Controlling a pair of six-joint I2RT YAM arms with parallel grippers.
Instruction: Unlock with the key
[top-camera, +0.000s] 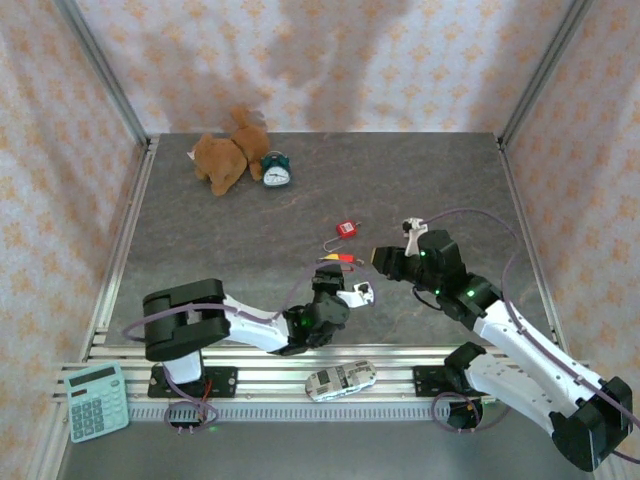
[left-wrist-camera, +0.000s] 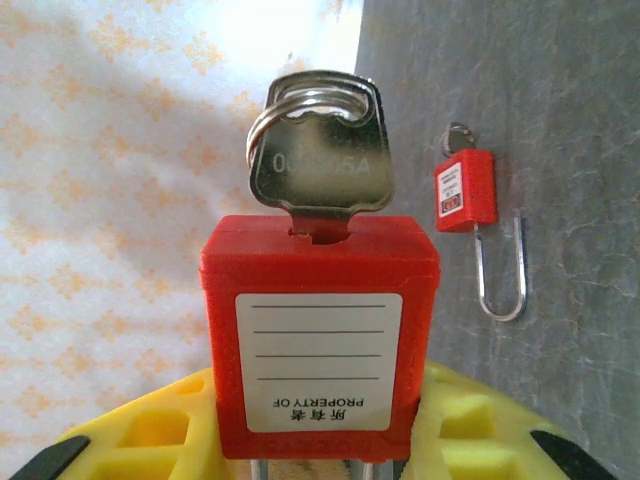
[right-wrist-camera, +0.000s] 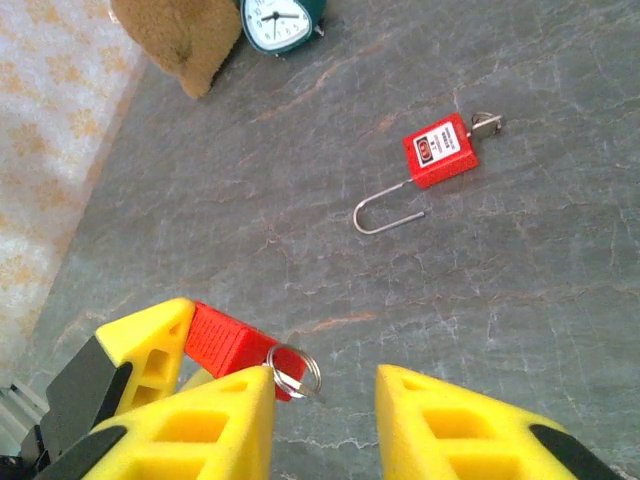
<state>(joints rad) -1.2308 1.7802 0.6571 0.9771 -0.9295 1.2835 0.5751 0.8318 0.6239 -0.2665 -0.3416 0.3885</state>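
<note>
The left tool (left-wrist-camera: 315, 435) clamps a red padlock (left-wrist-camera: 318, 330), key (left-wrist-camera: 320, 170) inserted. The right tool (right-wrist-camera: 325, 390) stands apart, just beside the key ring (right-wrist-camera: 293, 371)

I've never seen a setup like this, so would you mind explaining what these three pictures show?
A left arm and a right arm are bolted at the near edge of a table. One picture looks down from above; the other two come from cameras on the wrists. The left tool clamps a red padlock with a key in it. The right tool is open, close to that key. On the table lie a second padlock, a plush dog and an alarm clock; a calculator and a toy car sit near the bases.
</note>
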